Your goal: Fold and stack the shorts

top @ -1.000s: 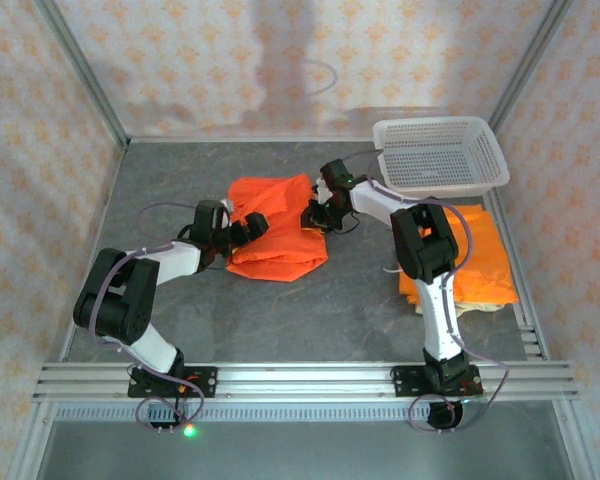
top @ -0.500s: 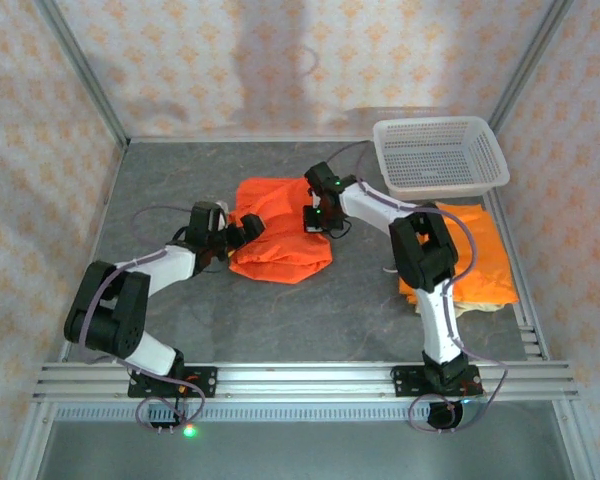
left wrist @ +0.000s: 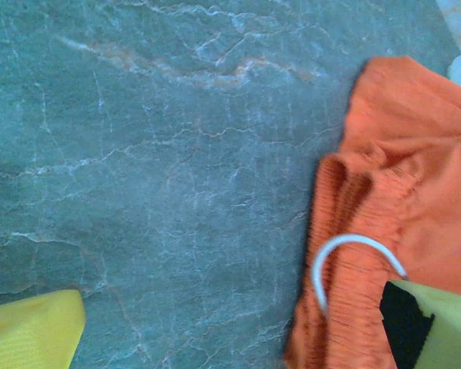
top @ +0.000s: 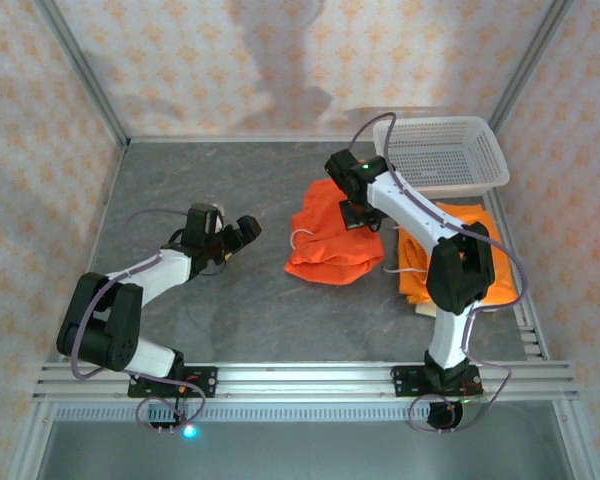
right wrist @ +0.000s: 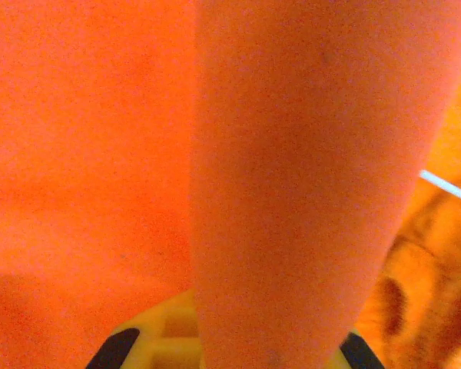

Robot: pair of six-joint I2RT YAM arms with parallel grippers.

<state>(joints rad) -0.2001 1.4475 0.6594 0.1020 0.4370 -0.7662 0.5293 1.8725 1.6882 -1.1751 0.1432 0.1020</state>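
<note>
right gripper (top: 358,213) clamped on bunched orange shorts (top: 328,245) | left gripper (top: 242,233) spread wide, empty, at 9 o'clock of them | stack of folded shorts (top: 418,276) just beside at 4 o'clock | right arm nearer; carry likely toward 4 o'clock

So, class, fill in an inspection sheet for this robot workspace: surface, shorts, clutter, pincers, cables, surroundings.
Surface: grey stone-look table.
Job's things: bunched orange shorts mid-table; folded orange shorts at the right, partly hidden by the right arm.
Clutter: white mesh basket in the far right corner, nothing seen inside.
Pincers: left pincer open over bare table; right pincer shut on the bunched orange shorts.
Cables: purple cables loop along both arms; white drawstring on the bunched shorts.
Surroundings: patterned walls; metal rail at the near edge.
</note>
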